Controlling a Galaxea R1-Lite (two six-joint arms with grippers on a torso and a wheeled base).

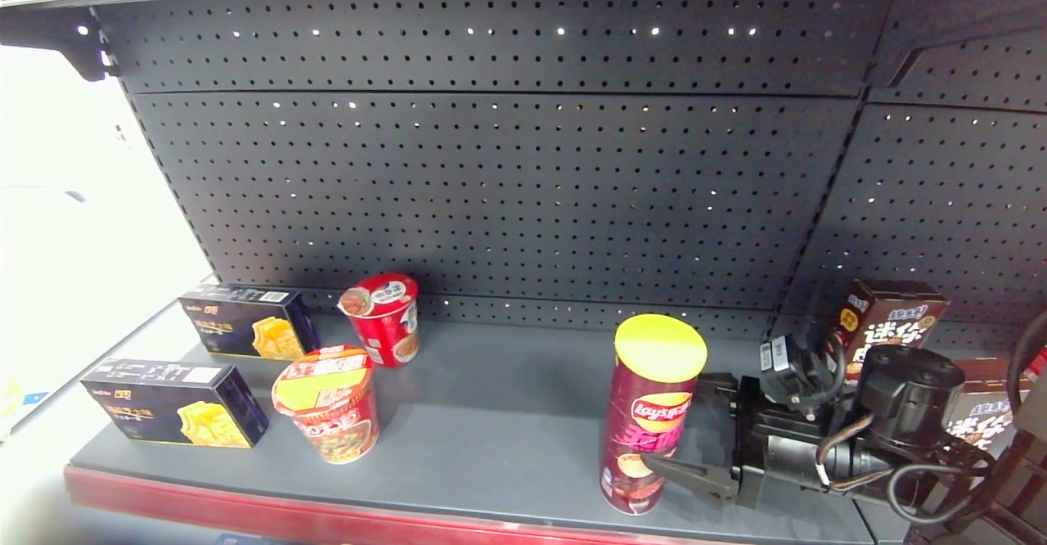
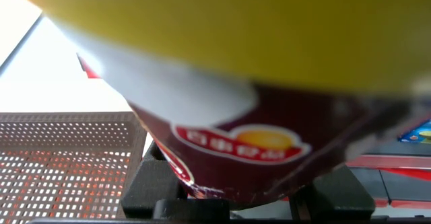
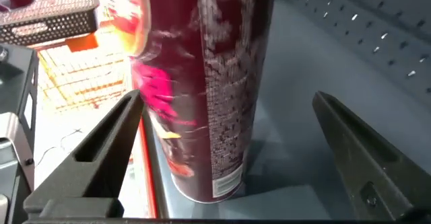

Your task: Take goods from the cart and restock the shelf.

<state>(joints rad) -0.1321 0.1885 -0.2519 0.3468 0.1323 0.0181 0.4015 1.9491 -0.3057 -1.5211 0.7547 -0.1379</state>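
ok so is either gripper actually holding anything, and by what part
Left gripper: a chips can, fingers on its maroon body, away from the yellow lid. Right gripper: nothing; its open fingers flank the shelf can.

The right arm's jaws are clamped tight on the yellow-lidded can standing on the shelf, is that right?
Not quite. The can does stand on the shelf, but the right arm's jaws are open, not clamped. The right wrist view shows one jaw on each side of the can, with a clear gap only on the right side.
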